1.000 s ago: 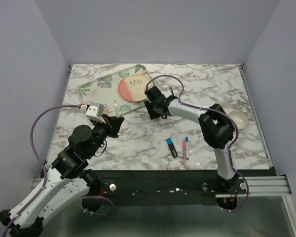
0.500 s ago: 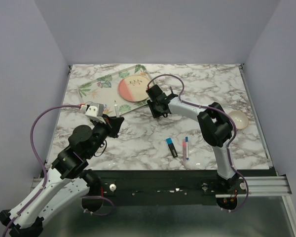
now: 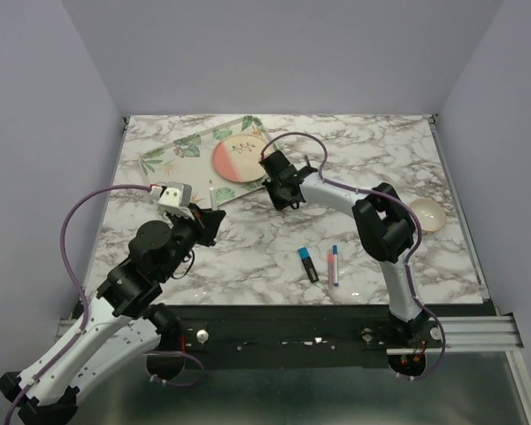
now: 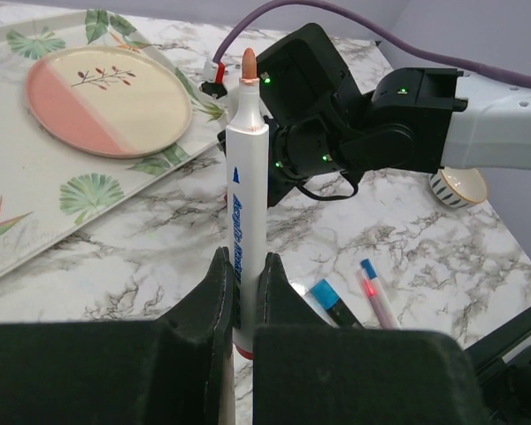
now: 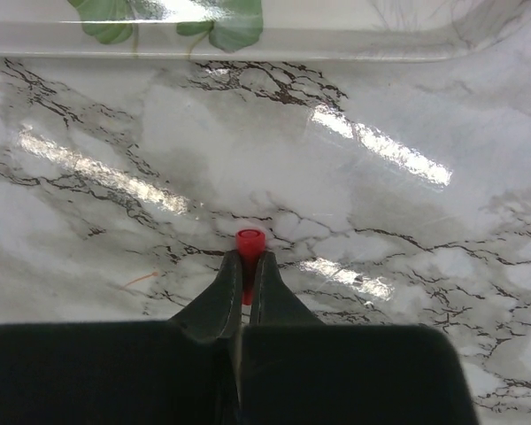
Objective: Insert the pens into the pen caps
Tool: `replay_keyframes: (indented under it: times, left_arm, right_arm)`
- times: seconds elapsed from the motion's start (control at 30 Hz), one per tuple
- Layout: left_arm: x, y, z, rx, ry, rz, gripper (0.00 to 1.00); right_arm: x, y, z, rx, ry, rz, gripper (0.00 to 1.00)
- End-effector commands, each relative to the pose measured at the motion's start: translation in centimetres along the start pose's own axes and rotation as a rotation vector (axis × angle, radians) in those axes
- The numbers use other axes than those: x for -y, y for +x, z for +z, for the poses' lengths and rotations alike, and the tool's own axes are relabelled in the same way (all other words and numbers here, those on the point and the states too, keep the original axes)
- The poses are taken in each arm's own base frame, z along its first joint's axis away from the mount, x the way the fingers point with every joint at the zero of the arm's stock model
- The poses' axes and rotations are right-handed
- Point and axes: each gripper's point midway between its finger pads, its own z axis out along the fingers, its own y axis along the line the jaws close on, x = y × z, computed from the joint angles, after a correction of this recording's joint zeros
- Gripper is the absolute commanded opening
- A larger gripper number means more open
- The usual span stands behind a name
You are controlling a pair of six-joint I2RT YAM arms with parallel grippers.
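Observation:
A white red-tipped pen [image 4: 245,177] stands upright, tip up, in my left gripper [image 4: 242,266], which is shut on its lower barrel; from above the pen [image 3: 211,195] shows over the tray's near edge. My right gripper [image 5: 245,266] is shut on a small red pen cap [image 5: 250,241], held low over the marble close to the tray's rim. Further forward on the table lie a chunky dark marker [image 3: 308,264] with a bright blue end and a pink pen beside a white one [image 3: 334,264] with a blue end.
A leaf-patterned tray [image 3: 164,159] at the back left carries a pink-and-cream plate [image 3: 239,159]. A small bowl [image 3: 427,212] stands at the right, beside the right arm's elbow. The right arm reaches across the middle of the table toward the tray.
The right gripper's jaws have closed on the red cap. The left arm with its pen has shifted only slightly.

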Motion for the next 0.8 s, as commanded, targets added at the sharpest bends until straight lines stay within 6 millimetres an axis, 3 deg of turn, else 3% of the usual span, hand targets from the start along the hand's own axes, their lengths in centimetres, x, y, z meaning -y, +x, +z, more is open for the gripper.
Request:
replay_keyframes:
  times: [0.0,0.17,0.27,0.37,0.5,0.53,0.6,0.7,0.77]
  left_arm:
    - [0.8,1.7,0.6,-0.064,0.047,-0.020,0.00]
    - [2.1,4.7,1.6,-0.160,0.110,-0.102,0.00]
    - [3.8,6.6,2.2,-0.220,0.200,-0.163,0.00]
    - [6.1,7.9,2.3,-0.267,0.331,-0.203,0.00]
    - [8.3,7.8,2.1,-0.279,0.455,-0.261,0.00]
    - [8.7,7.6,2.0,-0.274,0.474,-0.262,0.00]
    - [9.5,7.2,1.9,-0.271,0.521,-0.253,0.00]
    - [10.7,6.5,1.5,-0.265,0.597,-0.228,0.00]
    - [11.5,5.8,1.3,-0.250,0.648,-0.222,0.00]
  right_arm:
    - [0.9,3.1,0.0,-0.083,0.032,0.003,0.01]
    - [2.0,2.9,-2.8,-0.019,0.054,0.057,0.01]
    - [2.5,1.6,-5.5,0.053,0.038,0.119,0.01]
    - [2.8,-0.9,-9.5,0.171,-0.007,0.202,0.01]
    - [1.6,-5.6,-17.9,0.442,-0.164,0.313,0.01]
    - [1.6,-6.0,-20.9,0.520,-0.210,0.337,0.01]
    - [0.5,-7.6,-24.5,0.655,-0.331,0.398,0.01]
    - [-1.2,-8.2,-30.2,0.817,-0.537,0.424,0.01]
    - [-2.0,-7.6,-32.3,0.866,-0.631,0.430,0.01]
